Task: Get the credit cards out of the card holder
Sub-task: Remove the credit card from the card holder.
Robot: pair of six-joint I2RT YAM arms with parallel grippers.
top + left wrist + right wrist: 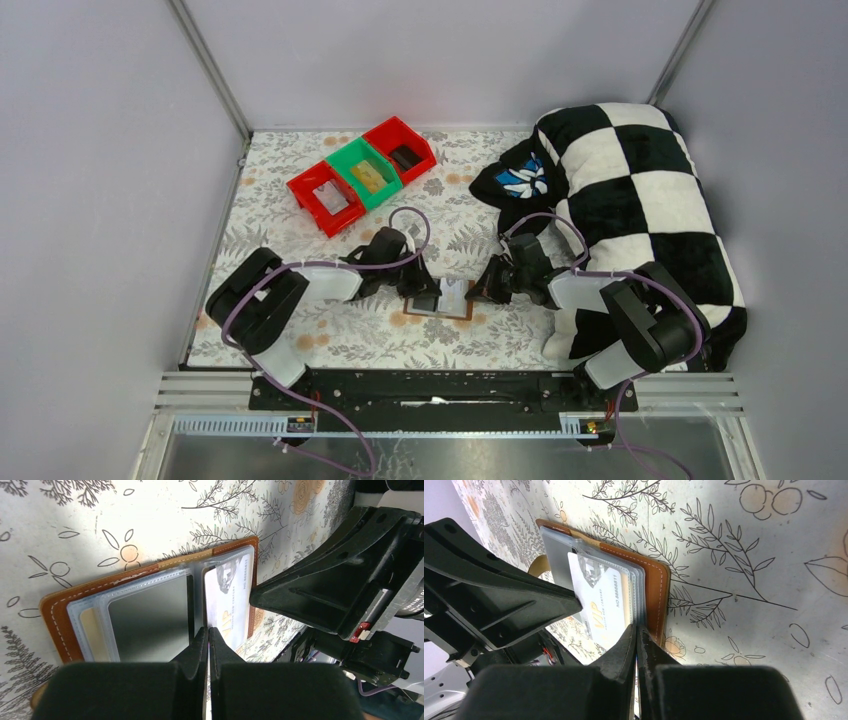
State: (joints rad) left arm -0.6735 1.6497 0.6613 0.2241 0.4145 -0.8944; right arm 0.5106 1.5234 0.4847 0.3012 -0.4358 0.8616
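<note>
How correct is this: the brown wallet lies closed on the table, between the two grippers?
Wrong in one point: the wallet lies open, not closed, as the left wrist view shows. It is on the table, between the left gripper and the right gripper.

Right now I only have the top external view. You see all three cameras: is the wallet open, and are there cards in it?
Observer: Yes. The wallet lies open, and a white VIP card sits in a clear sleeve on one half.
Operator: Any other card?
Observer: A dark grey card fills the other half.
Operator: Are my end effectors open?
Observer: No. The left end effector is shut at the middle fold and the right end effector is shut at the sleeve edges. I cannot tell whether either pinches plastic.
</note>
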